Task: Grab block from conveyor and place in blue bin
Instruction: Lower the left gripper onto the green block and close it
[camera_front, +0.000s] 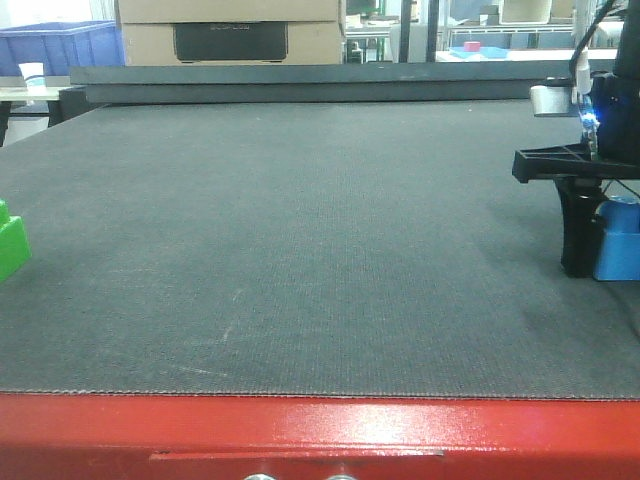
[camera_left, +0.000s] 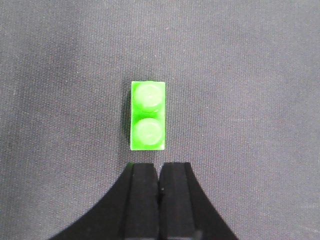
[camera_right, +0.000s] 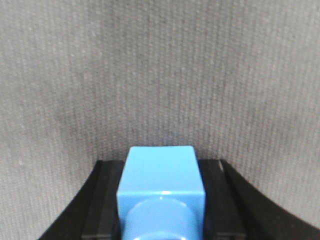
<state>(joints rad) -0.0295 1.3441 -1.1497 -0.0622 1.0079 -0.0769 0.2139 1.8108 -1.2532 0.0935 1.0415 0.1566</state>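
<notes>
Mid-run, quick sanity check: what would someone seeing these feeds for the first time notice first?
The bright blue block clamped in the right gripper, low over the dark grey belt at its right side. Next, the green two-stud block lying free near the belt's left edge, just ahead of the left gripper, whose fingers are shut and empty. The glossy red frame runs along the front.

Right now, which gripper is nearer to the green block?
Left. The left gripper is shut just short of the green block, not touching. The right gripper is across the conveyor, shut on a blue block.
</notes>
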